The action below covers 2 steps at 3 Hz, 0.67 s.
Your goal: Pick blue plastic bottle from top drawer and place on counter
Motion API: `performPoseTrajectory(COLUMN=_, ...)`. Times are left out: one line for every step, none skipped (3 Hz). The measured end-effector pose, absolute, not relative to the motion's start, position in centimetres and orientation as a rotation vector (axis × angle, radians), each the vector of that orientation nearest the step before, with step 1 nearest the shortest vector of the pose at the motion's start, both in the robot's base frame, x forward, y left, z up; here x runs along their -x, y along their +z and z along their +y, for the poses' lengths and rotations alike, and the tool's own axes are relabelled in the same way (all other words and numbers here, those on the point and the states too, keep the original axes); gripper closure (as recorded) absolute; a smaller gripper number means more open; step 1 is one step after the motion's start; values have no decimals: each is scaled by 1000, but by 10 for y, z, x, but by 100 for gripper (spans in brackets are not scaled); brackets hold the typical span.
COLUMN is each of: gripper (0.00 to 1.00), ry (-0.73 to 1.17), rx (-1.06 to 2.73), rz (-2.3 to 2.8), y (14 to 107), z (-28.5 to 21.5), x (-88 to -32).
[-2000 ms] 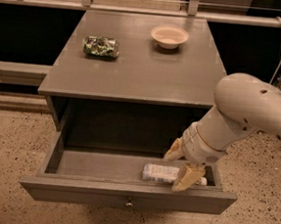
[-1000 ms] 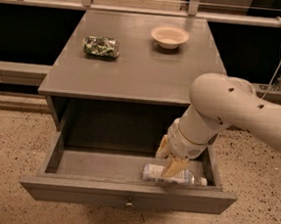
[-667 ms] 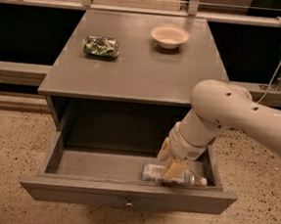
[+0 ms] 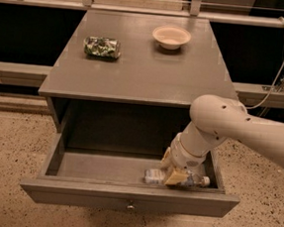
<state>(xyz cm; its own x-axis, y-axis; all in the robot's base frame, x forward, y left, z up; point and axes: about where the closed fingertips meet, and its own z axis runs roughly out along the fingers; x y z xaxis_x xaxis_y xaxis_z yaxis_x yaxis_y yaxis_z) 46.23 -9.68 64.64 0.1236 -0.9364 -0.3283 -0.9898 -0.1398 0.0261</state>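
The top drawer (image 4: 124, 197) is pulled open below the counter (image 4: 145, 71). The blue plastic bottle (image 4: 152, 176) lies on its side on the drawer floor near the front right, with its white cap (image 4: 205, 181) pointing right. My gripper (image 4: 171, 169) is down inside the drawer, right over the middle of the bottle and hiding that part of it. The white arm (image 4: 230, 125) reaches in from the right.
On the counter stand a green-and-white shiny packet (image 4: 102, 47) at the back left and a shallow beige bowl (image 4: 171, 36) at the back right. A cable (image 4: 279, 73) hangs at the far right. The floor (image 4: 10, 148) is speckled stone.
The gripper moved left and down over the bottle two seconds ago. Over the last second it has moved further down. The bottle has not moved.
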Motion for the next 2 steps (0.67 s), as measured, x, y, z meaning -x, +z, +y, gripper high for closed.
performPoseTrajectory(gripper=49, ry=384, rx=2195, rz=1927, y=639, z=-98, x=-459)
performPoseTrajectory(gripper=47, ry=384, rx=2195, rz=1927, y=639, z=-98, x=-459)
